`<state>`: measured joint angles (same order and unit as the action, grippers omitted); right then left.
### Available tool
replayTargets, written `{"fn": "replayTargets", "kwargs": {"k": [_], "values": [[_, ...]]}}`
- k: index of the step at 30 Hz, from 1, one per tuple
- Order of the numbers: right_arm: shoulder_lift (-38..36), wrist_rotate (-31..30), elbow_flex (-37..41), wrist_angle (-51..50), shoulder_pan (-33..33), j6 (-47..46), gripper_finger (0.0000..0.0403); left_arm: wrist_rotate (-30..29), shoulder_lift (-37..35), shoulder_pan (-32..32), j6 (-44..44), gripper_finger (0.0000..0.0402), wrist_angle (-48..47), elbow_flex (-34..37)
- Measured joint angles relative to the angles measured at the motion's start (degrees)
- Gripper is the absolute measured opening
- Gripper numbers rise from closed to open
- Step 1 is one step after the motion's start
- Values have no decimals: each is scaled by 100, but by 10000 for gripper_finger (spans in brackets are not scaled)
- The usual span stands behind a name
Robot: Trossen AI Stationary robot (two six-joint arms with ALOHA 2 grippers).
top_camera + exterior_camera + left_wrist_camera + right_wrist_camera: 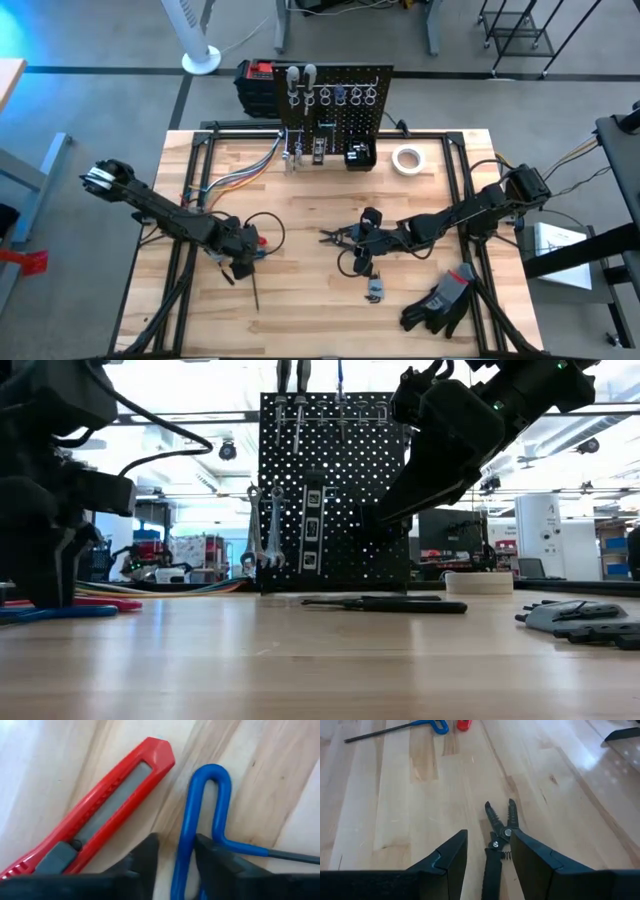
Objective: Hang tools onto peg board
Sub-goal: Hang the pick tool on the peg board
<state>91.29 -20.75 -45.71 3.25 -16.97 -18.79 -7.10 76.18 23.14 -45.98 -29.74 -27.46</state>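
High view: upright black perforated peg board (pixel 335 110) at worktop's far edge, partly hung. Left gripper (pixel 172 857) spread astride blue-handled hex key (pixel 200 810), left-centre; right gripper (pixel 487 852) spread astride black pliers (pixel 497 840), mid-worktop. Most tools left.

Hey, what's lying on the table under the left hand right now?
Under the left hand: a blue-handled tool, its loop between the fingers, and a red utility knife beside it. The hand covers both tools' near ends.
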Motion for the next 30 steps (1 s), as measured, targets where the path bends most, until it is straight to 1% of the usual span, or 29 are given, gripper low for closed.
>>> {"fn": "replayTargets", "kwargs": {"k": [4, 5, 10, 17, 22, 25, 28, 30], "values": [[0, -4, 0, -8, 0, 24, 135, -234, 6, 49, -97, 26, -58, -10], [0, -4, 0, -3, 0, 65, 133, -276, 26, 53, -130, 16, -80, -51], [0, -10, 0, 0, 0, 279, 118, -580, 81, 59, -58, 7, -125, -338], [0, -13, 1, 32, 3, 594, 81, -1297, 90, 53, 8, 2, 139, -888], [0, -17, 1, 453, 53, 715, 51, -1946, 87, 50, 448, 1, 321, -1457], [0, 1, 1, 683, 54, 690, 40, -2395, 81, 50, 757, 5, 367, -1842], [0, 221, 1, 723, 70, 472, 40, -2971, 146, 57, 1129, 5, 335, -2239], [0, 587, 1, 759, 105, 199, 48, -3304, 283, 70, 1439, 4, 285, -2539]]}}
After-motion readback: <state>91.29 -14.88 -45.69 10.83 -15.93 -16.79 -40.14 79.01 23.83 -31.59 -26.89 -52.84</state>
